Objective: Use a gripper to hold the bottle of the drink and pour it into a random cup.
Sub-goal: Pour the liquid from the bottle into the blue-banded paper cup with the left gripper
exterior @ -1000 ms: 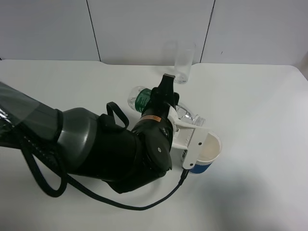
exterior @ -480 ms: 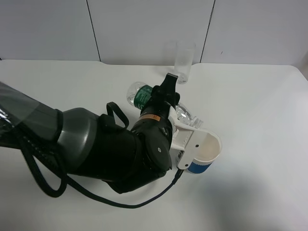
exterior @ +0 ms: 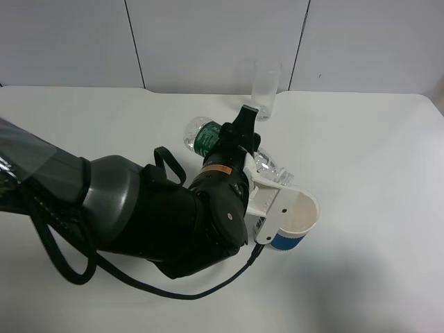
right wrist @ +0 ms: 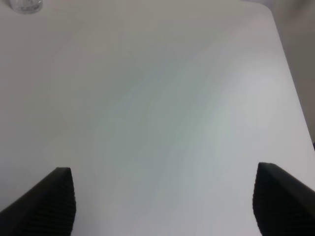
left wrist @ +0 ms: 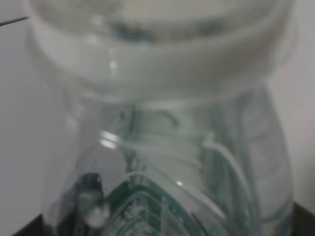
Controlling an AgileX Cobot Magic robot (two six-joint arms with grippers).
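My left gripper (exterior: 268,189), black jaws on a bulky black arm, is shut on the bottle (exterior: 205,137), a clear one with a green label. The bottle lies tilted, its open neck (exterior: 283,176) pointing down over the rim of the blue cup (exterior: 294,219), which stands just right of the jaws. In the left wrist view the bottle (left wrist: 167,172) fills the picture, blurred, with a pale band across its far end that may be the cup's rim. No stream of drink shows. My right gripper (right wrist: 162,201) hangs open over bare table, nothing between its dark fingertips (right wrist: 54,196).
A tall clear glass (exterior: 265,90) stands at the back of the white table (exterior: 374,152), beyond the bottle; its base shows in the right wrist view (right wrist: 24,5). A black cable (exterior: 173,295) loops on the table under the left arm.
The bottle's base has lifted a little up and left, so the bottle tips more steeply toward the cup. Over the last half second almost nothing moves.
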